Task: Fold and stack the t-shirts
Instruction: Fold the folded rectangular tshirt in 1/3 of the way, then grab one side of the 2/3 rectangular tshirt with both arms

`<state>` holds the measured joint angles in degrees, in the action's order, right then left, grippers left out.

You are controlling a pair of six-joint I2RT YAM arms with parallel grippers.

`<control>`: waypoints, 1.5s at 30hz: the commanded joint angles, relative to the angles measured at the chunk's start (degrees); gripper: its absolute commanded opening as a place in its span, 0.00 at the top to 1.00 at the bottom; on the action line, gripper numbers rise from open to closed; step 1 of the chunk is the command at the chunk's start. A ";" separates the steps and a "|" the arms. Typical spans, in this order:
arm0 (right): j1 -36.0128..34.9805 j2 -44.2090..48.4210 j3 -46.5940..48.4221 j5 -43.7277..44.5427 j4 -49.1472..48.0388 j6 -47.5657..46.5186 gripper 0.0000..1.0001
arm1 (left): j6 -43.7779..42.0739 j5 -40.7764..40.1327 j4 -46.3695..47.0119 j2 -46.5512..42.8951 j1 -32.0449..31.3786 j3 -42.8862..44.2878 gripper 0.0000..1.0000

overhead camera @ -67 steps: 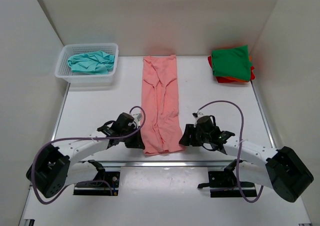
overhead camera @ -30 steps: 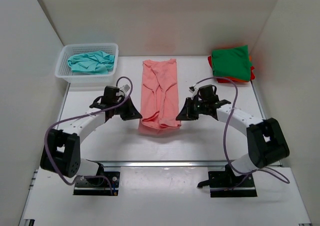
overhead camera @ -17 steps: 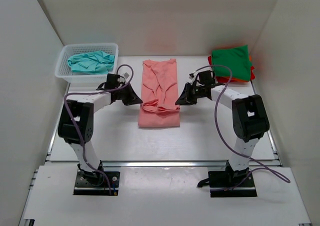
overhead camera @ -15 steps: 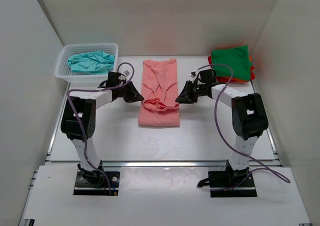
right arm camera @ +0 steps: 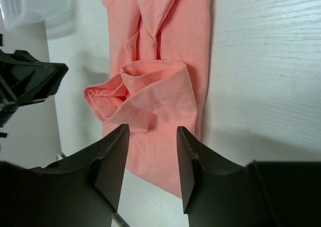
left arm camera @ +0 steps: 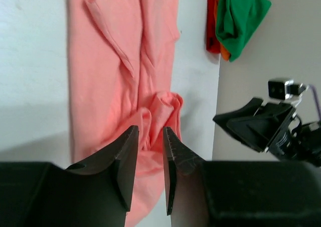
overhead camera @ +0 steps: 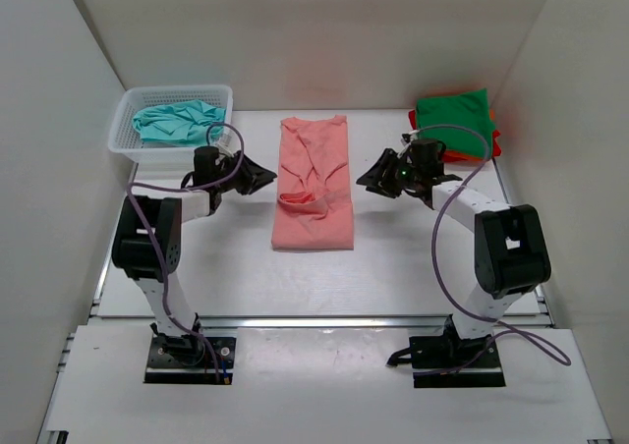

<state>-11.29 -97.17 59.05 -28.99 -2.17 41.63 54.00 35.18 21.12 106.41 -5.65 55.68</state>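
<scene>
Soft pink shirt (overhead camera: pixel 313 218), matte and creased (a rumpled fold mid-length), lies between the claws. Left claw (left arm camera: pixel 150 134) is narrowly parted, right claw (right arm camera: pixel 152 131) wider, both empty.

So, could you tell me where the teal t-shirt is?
Top view: the teal t-shirt lies crumpled in the white basket at the far-left corner of the table.

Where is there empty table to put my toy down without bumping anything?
Biggest bare patch: the table between the near edge of the pink shirt and the front rail. Smaller ones flank the shirt's near half. Crowded: beside the shirt's middle, where the left gripper and right gripper hover, plus the basket and folded stack corners.
</scene>
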 commanded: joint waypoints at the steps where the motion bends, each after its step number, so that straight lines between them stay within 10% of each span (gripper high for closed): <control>1: -2.42 2.76 -1.03 1.48 1.73 -6.11 0.60 | -3.71 1.91 -1.76 -8.05 -3.13 -4.77 0.62; 7: -9.18 9.96 -11.30 9.55 5.96 -8.06 0.58 | -17.69 -9.48 -18.47 -18.51 -8.14 -14.08 0.61; 15: -15.16 15.08 -22.39 15.46 2.62 -3.58 0.51 | -17.87 -27.33 -18.75 -32.66 -14.91 -24.92 0.54; 27: -16.57 7.35 -22.57 12.47 -3.71 -1.37 0.51 | -14.01 -31.84 -20.78 -23.97 -20.89 -22.98 0.50; 32: -17.01 5.06 -21.35 11.43 -4.06 -1.99 0.68 | -12.16 -29.90 -19.46 -21.69 -22.20 -22.90 0.47; 34: -17.01 3.57 -20.29 9.94 -3.19 -2.43 1.00 | -12.60 -30.17 -19.46 -19.76 -22.91 -21.06 0.71; 36: -16.57 3.21 -15.91 8.17 1.97 -5.05 1.00 | -14.09 -27.99 -22.69 -18.78 -22.21 -17.12 1.00; 45: -15.16 14.19 -5.78 8.25 18.08 -10.68 1.00 | -20.25 -27.45 -38.09 -27.82 -21.77 -3.82 1.00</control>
<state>-27.05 -86.54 52.53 -19.81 10.79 33.34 36.36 6.50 -11.14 83.55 -27.33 50.98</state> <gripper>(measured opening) 0.023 0.048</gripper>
